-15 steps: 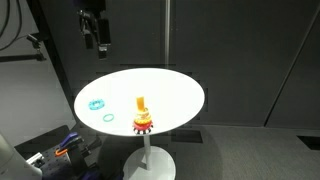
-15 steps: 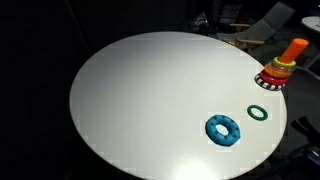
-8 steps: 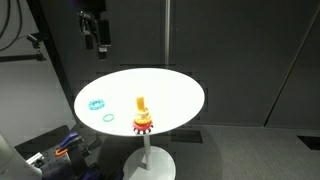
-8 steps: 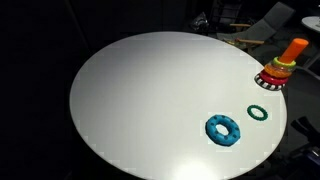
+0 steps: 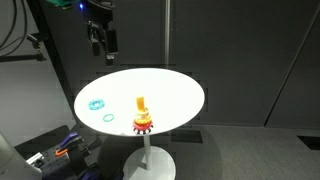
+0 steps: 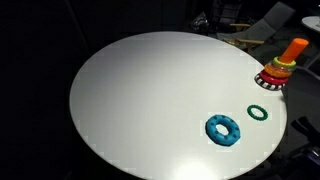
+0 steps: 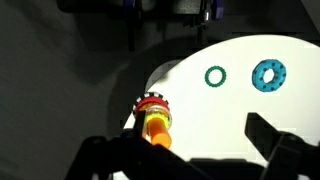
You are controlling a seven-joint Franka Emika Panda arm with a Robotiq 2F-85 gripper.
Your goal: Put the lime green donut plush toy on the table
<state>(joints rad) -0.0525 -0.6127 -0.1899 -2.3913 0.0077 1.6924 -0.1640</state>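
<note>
1. Our gripper (image 5: 106, 53) hangs high in the air, up beyond the rim of the table (image 5: 178, 95) as an exterior view shows it. It is well apart from everything on the top and touches nothing.
2. In the wrist view we see its two dark fingers (image 7: 285, 150) at the bottom edge, set wide apart with nothing between them. The jaws are spread and empty.
3. The lime ring (image 6: 282, 68) shows as a yellow-green band around the peg (image 6: 296, 47), sitting at the top of the stack of rings. It is threaded on the peg, not lying on the table top.
4. The peg stands upright on the table close to the rim. In the wrist view we look down on it near the table's edge, and the lime ring is plain to see there.
5. A big cyan ring (image 6: 224, 130) and a small teal ring (image 6: 258, 113) lie flat on the white top. They are near each other but not touching, and both are apart from the peg.
6. The table stands on a white pedestal (image 5: 148, 148) with a round foot, and the surroundings are dark.
</note>
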